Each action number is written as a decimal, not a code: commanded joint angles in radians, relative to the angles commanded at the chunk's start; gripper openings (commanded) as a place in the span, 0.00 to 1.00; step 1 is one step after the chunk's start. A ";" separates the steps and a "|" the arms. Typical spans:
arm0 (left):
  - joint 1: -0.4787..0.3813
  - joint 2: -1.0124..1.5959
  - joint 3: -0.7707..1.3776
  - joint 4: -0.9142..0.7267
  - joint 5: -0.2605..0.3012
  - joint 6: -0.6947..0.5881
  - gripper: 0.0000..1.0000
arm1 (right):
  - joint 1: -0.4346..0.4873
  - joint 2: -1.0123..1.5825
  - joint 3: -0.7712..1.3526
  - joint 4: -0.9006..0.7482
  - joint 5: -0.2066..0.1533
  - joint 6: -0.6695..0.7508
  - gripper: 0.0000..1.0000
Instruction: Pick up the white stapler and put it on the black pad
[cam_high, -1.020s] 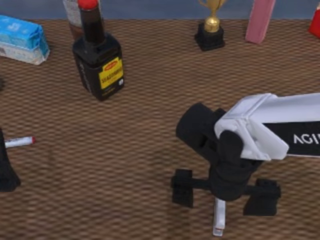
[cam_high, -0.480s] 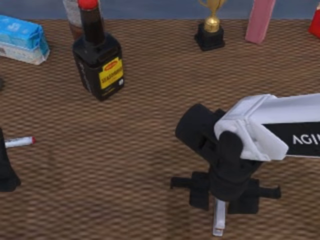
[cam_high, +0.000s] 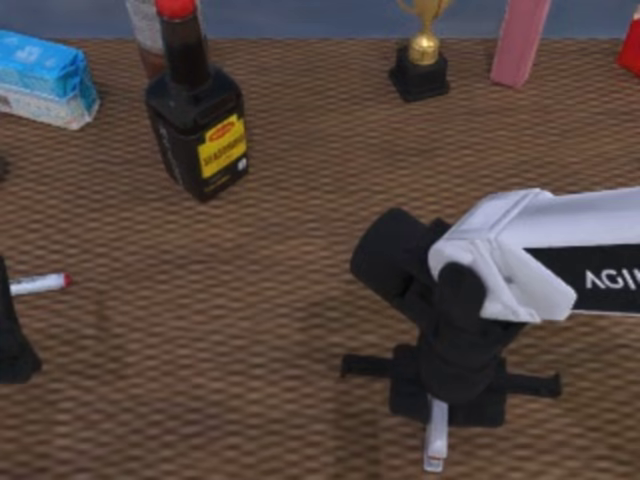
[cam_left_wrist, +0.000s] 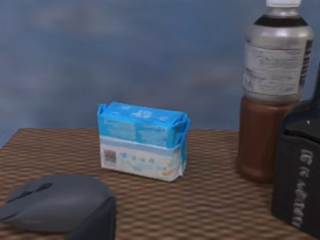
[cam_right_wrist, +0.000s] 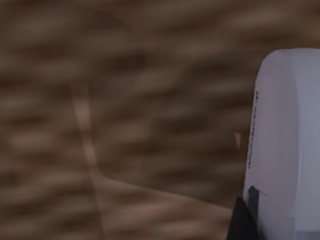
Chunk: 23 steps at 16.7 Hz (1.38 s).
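Observation:
The white stapler (cam_high: 436, 440) lies near the table's front edge, right of centre, its far end hidden under my right gripper (cam_high: 445, 392). That gripper points straight down with its black fingers drawn in against the stapler's two sides, shut on it. In the right wrist view the stapler (cam_right_wrist: 285, 145) fills the edge of the picture, with a dark fingertip (cam_right_wrist: 242, 220) beside it. My left gripper (cam_high: 10, 340) stays parked at the table's left edge. The black pad is out of view.
A dark sauce bottle (cam_high: 197, 120) stands at the back left, with a blue tissue pack (cam_high: 45, 78) further left. A trophy (cam_high: 420, 55), a pink box (cam_high: 520, 40) and a red object (cam_high: 630, 45) line the back. A red-capped marker (cam_high: 38, 284) lies at the left. A grey mouse (cam_left_wrist: 55, 202) shows in the left wrist view.
My right gripper's fingers have drawn together from wide apart onto the stapler's sides. The arm itself and the stapler have barely moved. The left arm is still.

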 joint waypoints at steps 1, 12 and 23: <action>0.000 0.000 0.000 0.000 0.000 0.000 1.00 | 0.000 0.000 0.000 0.000 0.000 0.000 0.00; 0.000 0.000 0.000 0.000 0.000 0.000 1.00 | 0.003 -0.088 0.171 -0.277 0.000 0.003 0.00; 0.000 0.000 0.000 0.000 0.000 0.000 1.00 | -0.005 -0.125 0.262 -0.390 -0.001 -0.035 0.00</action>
